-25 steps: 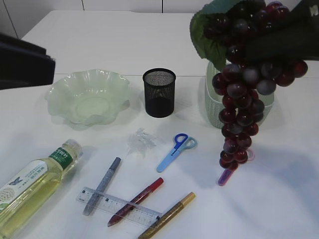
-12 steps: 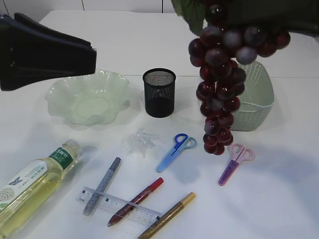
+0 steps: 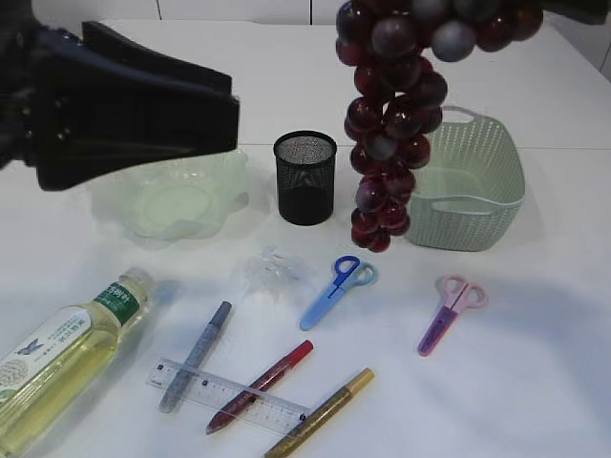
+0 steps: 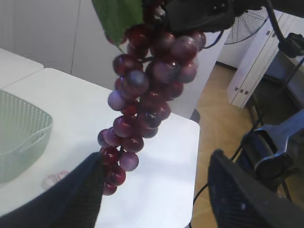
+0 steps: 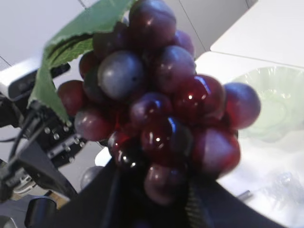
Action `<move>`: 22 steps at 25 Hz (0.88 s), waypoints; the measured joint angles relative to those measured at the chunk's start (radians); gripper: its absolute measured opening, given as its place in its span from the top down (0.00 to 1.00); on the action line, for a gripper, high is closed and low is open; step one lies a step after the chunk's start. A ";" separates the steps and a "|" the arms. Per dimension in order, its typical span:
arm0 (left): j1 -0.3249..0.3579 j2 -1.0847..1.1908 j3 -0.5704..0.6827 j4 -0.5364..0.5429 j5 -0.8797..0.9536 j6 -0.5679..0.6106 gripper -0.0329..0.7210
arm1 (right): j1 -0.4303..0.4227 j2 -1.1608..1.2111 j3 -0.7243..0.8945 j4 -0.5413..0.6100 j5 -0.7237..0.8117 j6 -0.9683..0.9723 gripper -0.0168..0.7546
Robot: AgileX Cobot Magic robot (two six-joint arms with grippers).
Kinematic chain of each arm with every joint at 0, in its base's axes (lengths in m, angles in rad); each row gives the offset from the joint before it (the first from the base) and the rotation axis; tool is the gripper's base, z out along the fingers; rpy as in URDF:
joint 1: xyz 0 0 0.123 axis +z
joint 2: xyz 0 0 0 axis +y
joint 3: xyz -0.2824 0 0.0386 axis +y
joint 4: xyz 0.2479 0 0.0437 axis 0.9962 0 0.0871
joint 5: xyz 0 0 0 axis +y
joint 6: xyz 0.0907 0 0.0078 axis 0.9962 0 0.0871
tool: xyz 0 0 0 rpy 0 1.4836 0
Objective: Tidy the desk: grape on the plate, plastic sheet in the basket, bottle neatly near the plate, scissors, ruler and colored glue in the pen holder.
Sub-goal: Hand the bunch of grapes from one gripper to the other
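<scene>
The right gripper point(image 5: 156, 199) is clamped on the grape bunch point(image 3: 391, 124), hanging top centre. Before it goes onto the green plate point(image 3: 124, 205) at left, hand it over to the left gripper point(image 4: 154, 190), which is wide open and empty.

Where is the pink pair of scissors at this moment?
In the exterior view, the pink scissors lie flat on the table right of centre, just below the green basket.

Pen holder point(image 3: 305, 177) stands between plate point(image 3: 170, 196) and basket point(image 3: 468, 181) (plate leftmost).

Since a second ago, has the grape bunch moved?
Yes. The grape bunch has shifted left, from in front of the basket toward the pen holder.
</scene>
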 joint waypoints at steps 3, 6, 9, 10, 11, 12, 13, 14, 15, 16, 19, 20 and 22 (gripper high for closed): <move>-0.050 0.022 0.000 -0.016 -0.040 0.037 0.28 | 0.000 0.000 0.000 0.043 0.000 -0.037 0.66; -0.087 0.058 0.000 -0.058 -0.061 0.088 0.28 | 0.000 0.000 0.000 0.084 -0.002 -0.062 0.66; -0.114 0.097 0.000 -0.120 -0.072 0.151 0.28 | 0.000 0.000 0.000 0.099 -0.002 -0.073 0.66; -0.122 0.111 0.000 -0.144 -0.074 0.171 0.28 | 0.000 0.000 0.000 0.102 -0.002 -0.075 0.66; -0.130 0.120 0.000 -0.169 -0.076 0.190 0.28 | 0.000 0.000 0.000 0.102 -0.002 -0.077 0.66; -0.136 0.128 0.000 -0.188 -0.076 0.209 0.28 | 0.000 0.000 0.000 0.102 -0.002 -0.079 0.66; -0.145 0.138 0.000 -0.198 -0.079 0.223 0.28 | 0.000 0.000 0.000 0.102 -0.002 -0.080 0.66; -0.150 0.147 0.000 -0.202 -0.079 0.233 0.28 | 0.000 0.000 0.000 0.104 -0.002 -0.082 0.66; -0.157 0.158 -0.004 -0.205 -0.079 0.241 0.28 | 0.000 0.000 0.000 0.105 -0.002 -0.085 0.66; -0.162 0.168 -0.008 -0.207 -0.079 0.244 0.28 | 0.000 0.000 0.000 0.110 -0.002 -0.087 0.66; -0.170 0.187 -0.030 -0.209 -0.079 0.251 0.28 | 0.000 0.000 0.000 0.114 0.000 -0.091 0.66; -0.170 0.194 -0.038 -0.209 -0.083 0.251 0.28 | 0.000 0.000 0.000 0.115 0.005 -0.091 0.66; -0.170 0.201 -0.054 -0.210 -0.090 0.254 0.28 | 0.000 0.000 0.000 0.115 0.010 -0.093 0.66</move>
